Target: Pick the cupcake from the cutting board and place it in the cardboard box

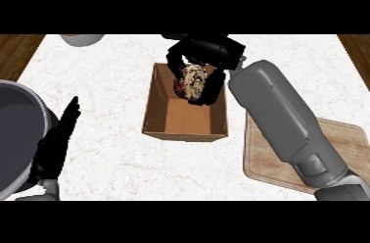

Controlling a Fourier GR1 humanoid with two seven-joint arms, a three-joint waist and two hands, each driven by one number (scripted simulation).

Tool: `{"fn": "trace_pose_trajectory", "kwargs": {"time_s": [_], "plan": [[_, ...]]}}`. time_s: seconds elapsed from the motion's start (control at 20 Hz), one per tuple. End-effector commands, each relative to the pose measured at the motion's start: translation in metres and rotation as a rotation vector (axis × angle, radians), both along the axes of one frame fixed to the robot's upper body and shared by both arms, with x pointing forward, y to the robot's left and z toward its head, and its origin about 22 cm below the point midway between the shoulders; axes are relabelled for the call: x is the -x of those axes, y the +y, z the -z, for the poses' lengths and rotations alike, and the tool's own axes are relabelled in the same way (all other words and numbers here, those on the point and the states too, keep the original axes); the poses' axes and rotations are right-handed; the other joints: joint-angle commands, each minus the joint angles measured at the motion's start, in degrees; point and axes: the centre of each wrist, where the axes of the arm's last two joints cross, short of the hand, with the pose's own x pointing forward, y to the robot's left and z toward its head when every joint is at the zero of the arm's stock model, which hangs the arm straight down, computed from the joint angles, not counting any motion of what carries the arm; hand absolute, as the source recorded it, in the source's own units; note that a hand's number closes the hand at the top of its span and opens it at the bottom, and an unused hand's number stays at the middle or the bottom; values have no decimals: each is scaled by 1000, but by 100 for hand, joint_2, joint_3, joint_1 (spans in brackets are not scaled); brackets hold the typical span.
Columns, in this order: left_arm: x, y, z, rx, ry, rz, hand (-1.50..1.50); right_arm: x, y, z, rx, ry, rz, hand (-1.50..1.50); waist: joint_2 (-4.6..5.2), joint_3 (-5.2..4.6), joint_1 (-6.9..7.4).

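We see the bench, a white marbled top with wood showing at its far left and right corners. On its right side lies the cutting board, light wood with rounded corners, and our grey right forearm crosses over it, hiding much of its surface. Near the middle stands the cardboard box, open-topped, its brown floor bare at the near end. At the left edge a dark grey curved shape fills the lower corner; we cannot tell what it is. At the top left a small part of a pale round vessel shows at the bench's far edge.

Our right hand is over the far end of the box, its black fingers curled around the cupcake, which shows pale frosting and a dark red wrapper. The cupcake sits within the box's outline; whether it touches the floor we cannot tell. Our left hand rests at the left with fingers straight and together, holding nothing.
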Motion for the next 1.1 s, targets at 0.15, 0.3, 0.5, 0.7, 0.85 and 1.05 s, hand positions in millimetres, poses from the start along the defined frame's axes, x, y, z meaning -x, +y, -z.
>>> {"fn": "trace_pose_trajectory", "kwargs": {"time_s": [0.15,0.3,0.5,0.7,0.85,1.05], "plan": [[-10,7,-9,15,13,4,0,14,37,58,115,5,42,150,9,2,-12],[-4,-12,4,0,1,18,0,17,44,70,129,116,90,-150,9,1,40],[-7,-16,10,-6,2,15,0,11,50,76,103,118,75,-150,28,1,105],[-3,0,1,4,-1,33,0,16,43,90,-50,215,107,-150,27,2,168],[-2,2,-1,10,-10,33,0,3,26,90,-217,291,190,-150,54,5,184],[-7,-11,-11,9,-9,50,0,-4,25,77,-382,401,246,-150,40,6,240]]}}
